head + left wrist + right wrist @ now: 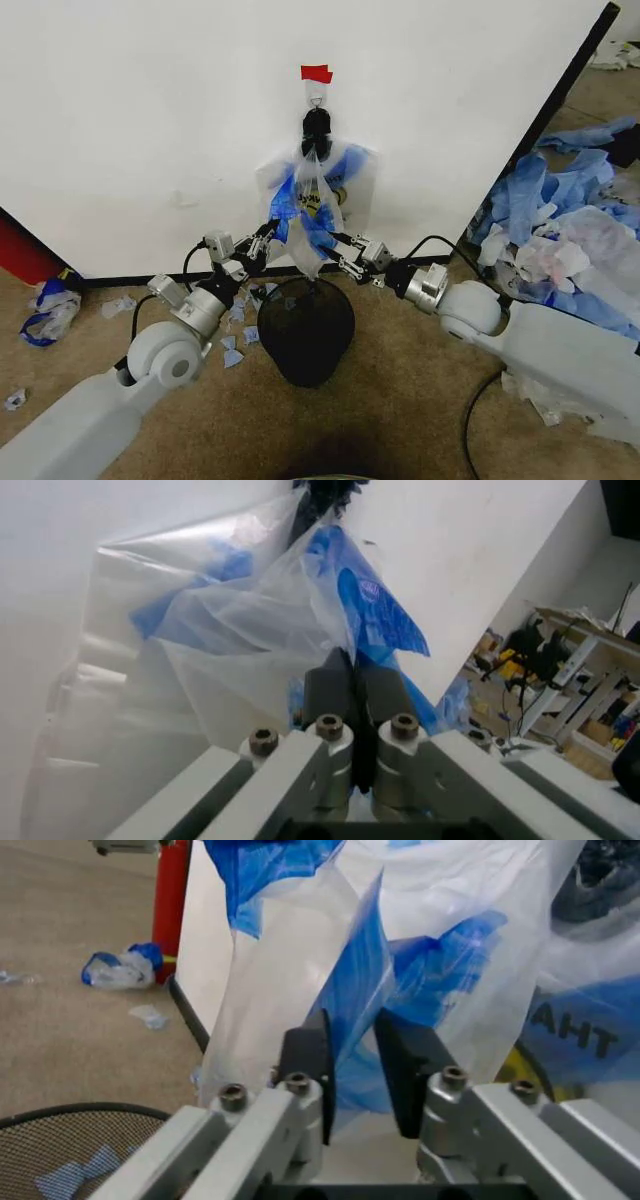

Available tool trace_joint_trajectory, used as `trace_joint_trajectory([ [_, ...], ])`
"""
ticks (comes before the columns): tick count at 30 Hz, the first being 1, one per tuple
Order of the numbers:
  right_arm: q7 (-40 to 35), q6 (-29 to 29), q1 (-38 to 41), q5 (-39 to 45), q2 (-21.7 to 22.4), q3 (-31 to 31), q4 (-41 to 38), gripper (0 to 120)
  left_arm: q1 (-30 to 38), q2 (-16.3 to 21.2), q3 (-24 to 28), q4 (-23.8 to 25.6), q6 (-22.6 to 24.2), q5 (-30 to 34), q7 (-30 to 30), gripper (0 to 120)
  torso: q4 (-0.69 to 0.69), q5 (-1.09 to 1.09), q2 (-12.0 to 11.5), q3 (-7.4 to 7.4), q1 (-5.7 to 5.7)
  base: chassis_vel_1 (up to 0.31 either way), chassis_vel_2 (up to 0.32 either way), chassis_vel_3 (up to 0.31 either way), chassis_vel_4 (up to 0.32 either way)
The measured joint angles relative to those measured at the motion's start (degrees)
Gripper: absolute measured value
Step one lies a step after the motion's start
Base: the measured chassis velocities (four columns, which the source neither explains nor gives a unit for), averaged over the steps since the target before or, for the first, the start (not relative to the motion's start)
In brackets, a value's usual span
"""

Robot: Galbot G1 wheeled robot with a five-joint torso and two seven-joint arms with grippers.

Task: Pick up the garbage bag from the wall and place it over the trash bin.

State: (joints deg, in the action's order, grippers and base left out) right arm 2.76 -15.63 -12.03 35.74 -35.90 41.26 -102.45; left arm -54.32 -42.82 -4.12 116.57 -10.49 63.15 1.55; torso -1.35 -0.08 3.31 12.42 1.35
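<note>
Overhead, garbage bag point(316, 200) hangs on wall point(150, 120); left tool point(352, 676) clenched on it, right tool point(352, 1057) closing on it; tan carpet point(400, 400).

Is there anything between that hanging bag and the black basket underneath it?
Nothing visible. The garbage bag hangs from a black clip on the wall, directly above the trash bin. The left gripper pinches its plastic; the right gripper straddles a fold.

Heap of blue and white plastic sheets point(570, 225), piled on the brown carpet point(400, 400). Crumpled blue-and-white bag point(48, 308) and a red object point(22, 250), placed together.
</note>
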Motion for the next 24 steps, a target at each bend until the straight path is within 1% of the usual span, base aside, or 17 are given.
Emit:
trace_joint_trajectory([
  [1, 0.0, 0.1, 0.7, 0.0, 0.0, 0.5, 0.0, 11, 0.0, -0.2, 0.0, -0.1, 0.0, -0.1, 0.0, 0, 0.0, 0.01, 0.0, 0.0, 0.0, 0.0, 0.0, 0.0, 0.0],
  [3, 0.0, 0.1, 1.2, 0.1, 0.1, 0.8, 0.0, 8, -0.1, -0.3, 0.1, -0.1, -0.1, -0.2, 0.0, 0, 0.0, 0.01, 0.0, 0.0, 0.0, 0.0, 0.0, 0.0, 0.0],
  [5, 0.0, 0.2, 1.8, 0.3, 0.2, 1.2, 0.0, 1, -0.1, -0.3, 0.1, -0.2, -0.1, -0.3, -0.1, 0, 0.0, 0.0, 0.0, 0.0, 0.0, 0.0, 0.0, 0.0, 0.0],
  [11, 0.0, 0.3, 2.3, 0.6, 0.6, 1.6, -0.2, 0, -0.1, -0.5, 0.1, -0.2, -0.2, -0.3, -0.1, 0, 0.0, 0.01, 0.0, 0.0, 0.0, 0.0, 0.0, 0.0, 0.0],
  [14, -0.1, 0.0, 0.9, 0.9, 1.0, 0.4, -0.7, 0, -0.1, -0.5, 0.1, -0.3, -0.2, -0.4, -0.1, 0, 0.01, 0.0, 0.0, 0.0, 0.0, 0.0, 0.0, 0.0, 0.0],
  [16, -0.2, -0.1, -0.7, 1.3, 1.5, -1.4, -1.5, 0, -0.1, -0.5, 0.1, -0.3, -0.2, -0.4, -0.1, 0, 0.01, 0.01, 0.0, 0.0, 0.0, 0.0, 0.0, 0.0, 0.0],
  [18, -0.8, -0.2, -5.8, 2.7, 2.5, -6.5, -3.7, 0, -0.2, -0.4, 0.1, -0.6, -0.2, -0.6, -0.1, 0, 0.0, 0.01, 0.0, 0.0, 0.0, 0.0, 0.0, 0.0, 0.0],
  [19, -0.8, -0.2, -5.8, 2.7, 2.5, -6.5, -3.7, 0, -0.2, -0.4, 0.1, -0.6, -0.2, -0.6, -0.1, 0, 0.0, 0.01, 0.0, 0.0, 0.0, 0.0, 0.0, 0.0, 0.0],
  [21, -1.3, -0.1, -9.2, 4.1, 3.2, -10.2, -5.4, 0, -0.2, -0.4, 0.0, -0.8, -0.2, -0.7, -0.1, 0, 0.0, 0.04, 0.0, 0.0, 0.0, 0.0, 0.0, 0.0, 0.0],
  [23, -1.7, -0.1, -11.2, 5.1, 3.6, -12.4, -6.5, 0, -0.2, -0.4, 0.0, -0.9, -0.2, -0.8, -0.1, 0, -0.01, 0.01, 0.0, -0.01, 0.0, 0.0, 0.0, 0.0, 0.0],
  [24, -2.1, 0.1, -15.0, 6.7, 4.4, -16.1, -8.1, 0, -0.2, -0.4, -0.1, -1.0, -0.2, -0.8, -0.1, 0, 0.0, 0.0, 0.0, -0.01, 0.0, 0.0, 0.0, 0.0, 0.0],
])
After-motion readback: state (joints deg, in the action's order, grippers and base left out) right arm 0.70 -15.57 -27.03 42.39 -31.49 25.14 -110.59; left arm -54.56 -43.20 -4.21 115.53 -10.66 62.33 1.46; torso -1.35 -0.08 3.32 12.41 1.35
